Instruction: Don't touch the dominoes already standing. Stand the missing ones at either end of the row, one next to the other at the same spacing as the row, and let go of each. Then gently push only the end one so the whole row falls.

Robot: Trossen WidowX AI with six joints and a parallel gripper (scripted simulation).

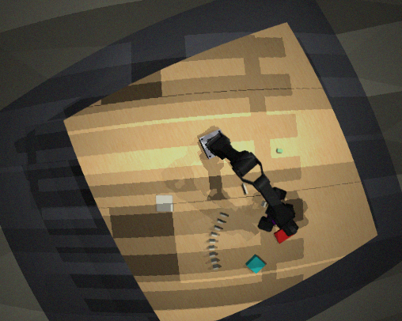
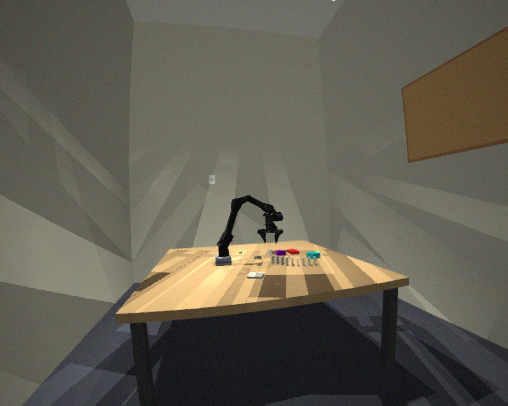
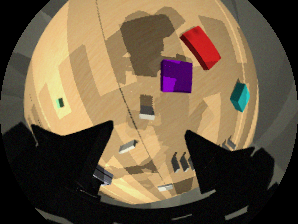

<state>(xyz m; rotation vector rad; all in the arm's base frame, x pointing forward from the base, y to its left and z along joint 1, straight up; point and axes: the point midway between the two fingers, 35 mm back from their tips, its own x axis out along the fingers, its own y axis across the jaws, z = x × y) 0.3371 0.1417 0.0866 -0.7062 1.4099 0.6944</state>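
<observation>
Gripper fingers wide apart, and nothing between them: the black parallel-jaw gripper (image 1: 270, 209) (image 2: 271, 241) (image 3: 150, 129) hangs above the light wooden table (image 1: 118, 130) (image 2: 264, 303), pointing down. Out to one side runs the curved row of small pale-grey dominoes (image 1: 212, 240) (image 2: 292, 261) (image 3: 184, 162), nine of them on their feet, evenly strung along the bend, and in the wrist view one finger covers part of that line. Now to the two loose pieces, both away from the row! One pale domino (image 1: 263, 204) (image 2: 270, 253) (image 3: 147, 112) looks upright, below the gripper; the other, a whitish domino (image 1: 244, 189) (image 2: 258, 257) (image 3: 128, 146), lies flat, nearer the arm's base. So neither end has its extra piece, and the row is up. Beyond the upright one sits a purple block (image 2: 280, 252) (image 3: 176, 76), mostly hidden from the top by the arm, with a red block (image 1: 282, 236) (image 2: 293, 251) (image 3: 201, 48) near it and a teal block (image 1: 255, 263) (image 2: 313, 255) (image 3: 240, 97) farther along. A flat white square tile (image 1: 164, 202) (image 2: 255, 275) (image 3: 165, 187) rests across the row's other side, and a tiny green cube (image 1: 279, 150) (image 2: 240, 252) (image 3: 61, 102) sits well apart from the dominoes.
</observation>
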